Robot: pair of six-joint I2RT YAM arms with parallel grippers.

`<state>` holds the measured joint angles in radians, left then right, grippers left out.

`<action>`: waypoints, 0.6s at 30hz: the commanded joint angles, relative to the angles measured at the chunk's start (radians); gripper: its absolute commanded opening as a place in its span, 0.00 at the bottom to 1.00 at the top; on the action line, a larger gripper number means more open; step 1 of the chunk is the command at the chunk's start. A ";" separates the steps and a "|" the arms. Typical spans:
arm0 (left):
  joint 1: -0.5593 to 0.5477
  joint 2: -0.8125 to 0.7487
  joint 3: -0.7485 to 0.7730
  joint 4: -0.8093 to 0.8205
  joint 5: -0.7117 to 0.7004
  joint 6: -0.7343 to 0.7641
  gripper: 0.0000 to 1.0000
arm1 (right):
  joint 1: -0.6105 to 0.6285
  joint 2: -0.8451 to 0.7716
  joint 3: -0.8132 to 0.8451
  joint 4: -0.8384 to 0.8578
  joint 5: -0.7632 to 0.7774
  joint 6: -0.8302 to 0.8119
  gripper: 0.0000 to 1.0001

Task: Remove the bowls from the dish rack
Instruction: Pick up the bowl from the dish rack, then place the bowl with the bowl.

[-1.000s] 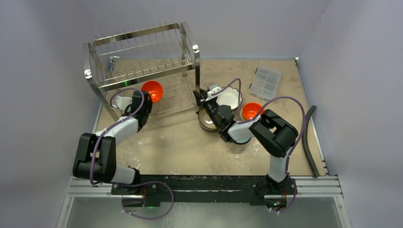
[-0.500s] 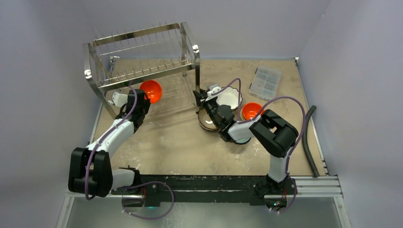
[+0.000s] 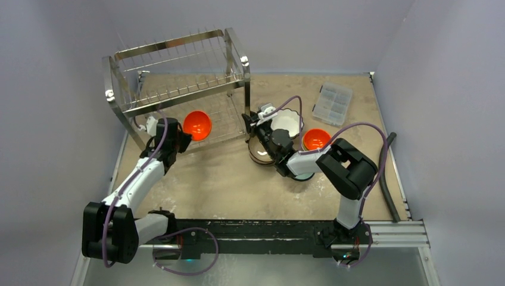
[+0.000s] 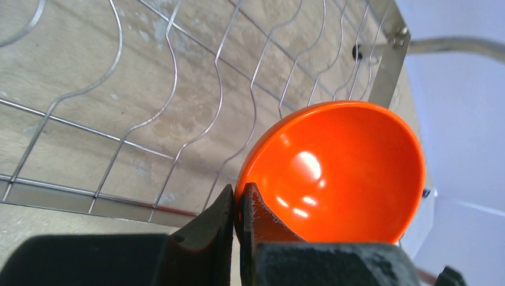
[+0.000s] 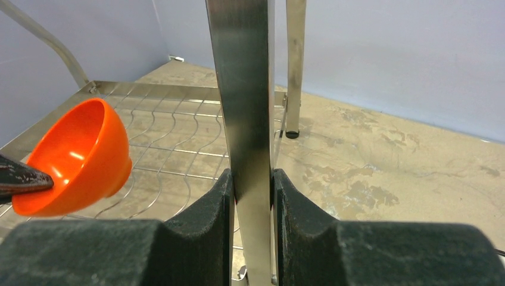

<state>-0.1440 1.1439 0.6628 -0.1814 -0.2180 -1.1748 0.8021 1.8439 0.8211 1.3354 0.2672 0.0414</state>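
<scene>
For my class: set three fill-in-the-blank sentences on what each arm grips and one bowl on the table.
The bowl pinched by the left fingers is ____.
The steel leg between the right fingers belongs to the dish ____.
The scalloped bowl on the table is ____.
Missing: orange; rack; white.

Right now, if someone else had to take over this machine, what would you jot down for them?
Left jaws: shut on the rim of an orange bowl, held tilted over the lower wire shelf of the dish rack.
Right jaws: clamped on an upright post of the rack, apparently steadying it.
Done: a white scalloped bowl, a second orange bowl and others partly hidden sit on the table right of the rack.
Left: carry the held bowl out and set it down; no other bowl shows in the rack.
</scene>
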 commanded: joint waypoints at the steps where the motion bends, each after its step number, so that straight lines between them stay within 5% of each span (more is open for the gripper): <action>1: 0.004 -0.024 -0.001 0.062 0.148 0.117 0.00 | 0.010 -0.056 0.063 0.009 -0.052 0.034 0.01; 18: 0.003 -0.131 -0.124 0.098 0.436 0.285 0.00 | 0.013 -0.087 0.102 -0.102 -0.063 0.045 0.05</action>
<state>-0.1406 1.0668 0.5247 -0.0868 0.1520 -0.9714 0.8021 1.8145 0.8597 1.2106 0.2619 0.0425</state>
